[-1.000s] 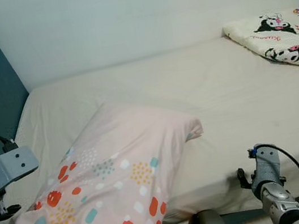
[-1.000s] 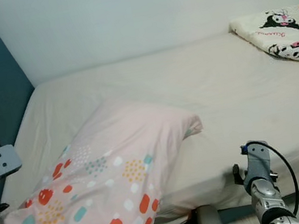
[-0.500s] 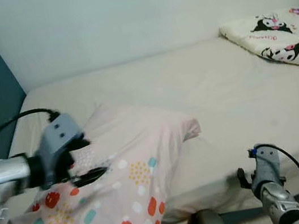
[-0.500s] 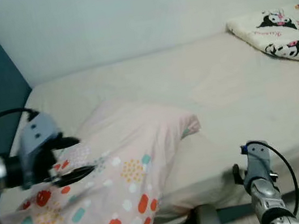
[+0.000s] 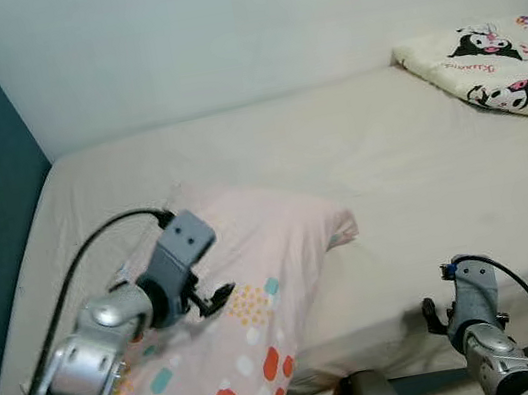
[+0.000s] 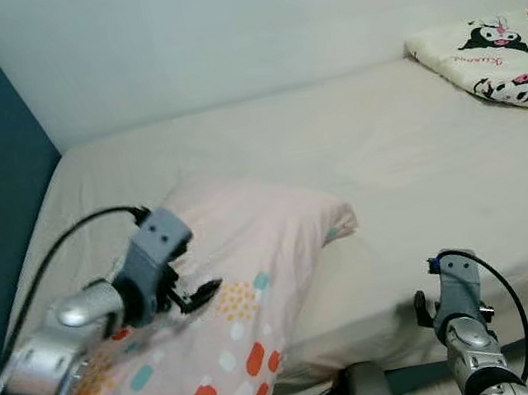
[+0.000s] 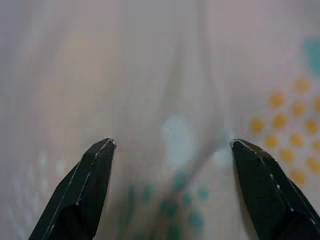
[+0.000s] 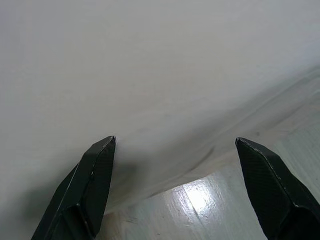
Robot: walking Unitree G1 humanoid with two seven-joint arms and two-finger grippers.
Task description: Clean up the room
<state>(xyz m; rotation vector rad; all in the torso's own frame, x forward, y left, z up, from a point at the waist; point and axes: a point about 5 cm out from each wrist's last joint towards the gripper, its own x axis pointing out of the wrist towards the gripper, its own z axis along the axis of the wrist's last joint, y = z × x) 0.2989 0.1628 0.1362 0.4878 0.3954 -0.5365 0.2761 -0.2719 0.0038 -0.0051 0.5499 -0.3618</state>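
The pink pillow point(image 5: 231, 304) lies on the near-left part of the bed point(image 5: 391, 166) — its long side runs slantwise, from the near-left edge toward the middle. The left gripper point(image 7: 172, 145) hangs just over it, its 2 fingers spread wide. The right gripper point(image 8: 175, 142) is low beside the bed's near edge — wide open too.

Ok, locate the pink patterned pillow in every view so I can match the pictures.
Left eye view: pillow at lower left, under the left pincer.
Right eye view: lower left again.
Left wrist view: its fabric spreads behind the open fingers.
Right wrist view: pale sheet and floor here, no patterned fabric.
Shared landmark: the orange dot patch.
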